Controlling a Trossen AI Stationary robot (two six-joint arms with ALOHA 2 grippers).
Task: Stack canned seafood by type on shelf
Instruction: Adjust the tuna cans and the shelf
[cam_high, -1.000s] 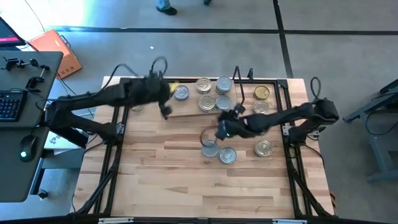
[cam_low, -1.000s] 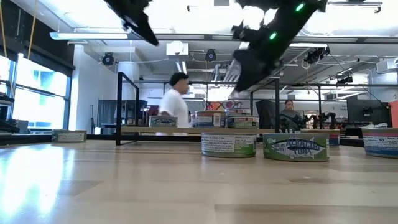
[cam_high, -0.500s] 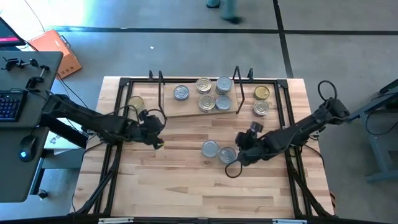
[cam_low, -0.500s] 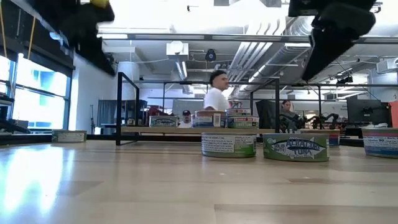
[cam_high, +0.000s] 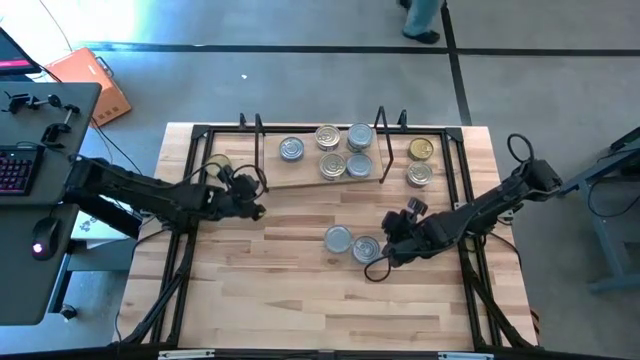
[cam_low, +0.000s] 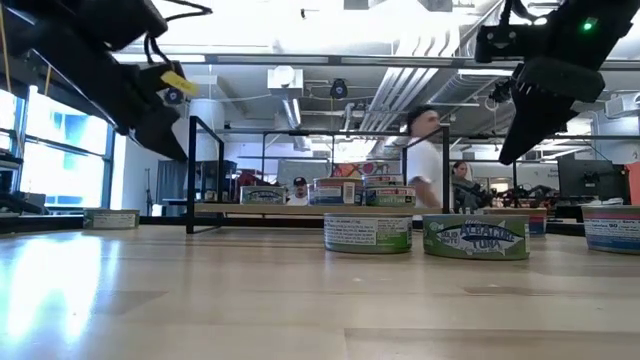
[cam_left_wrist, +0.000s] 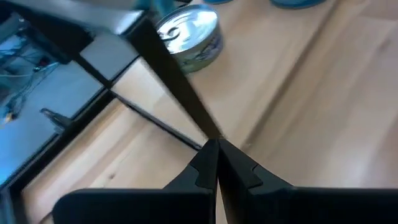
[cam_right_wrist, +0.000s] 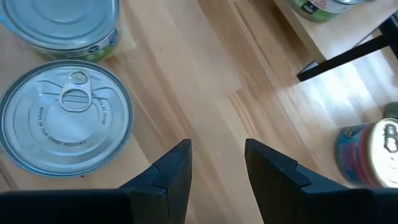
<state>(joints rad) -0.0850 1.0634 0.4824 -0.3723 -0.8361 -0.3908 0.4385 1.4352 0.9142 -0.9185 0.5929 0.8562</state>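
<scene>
Person (cam_low: 428, 160) walked right past shelf (cam_low: 300, 209)

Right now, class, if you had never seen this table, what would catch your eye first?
Probably the cluster of tins on the shelf at the table's far side, with two silver-topped tins loose mid-table. Next, the two dark arms: the right gripper hangs open beside that pair, and the left gripper, shut, hovers by the shelf's front left corner.
</scene>
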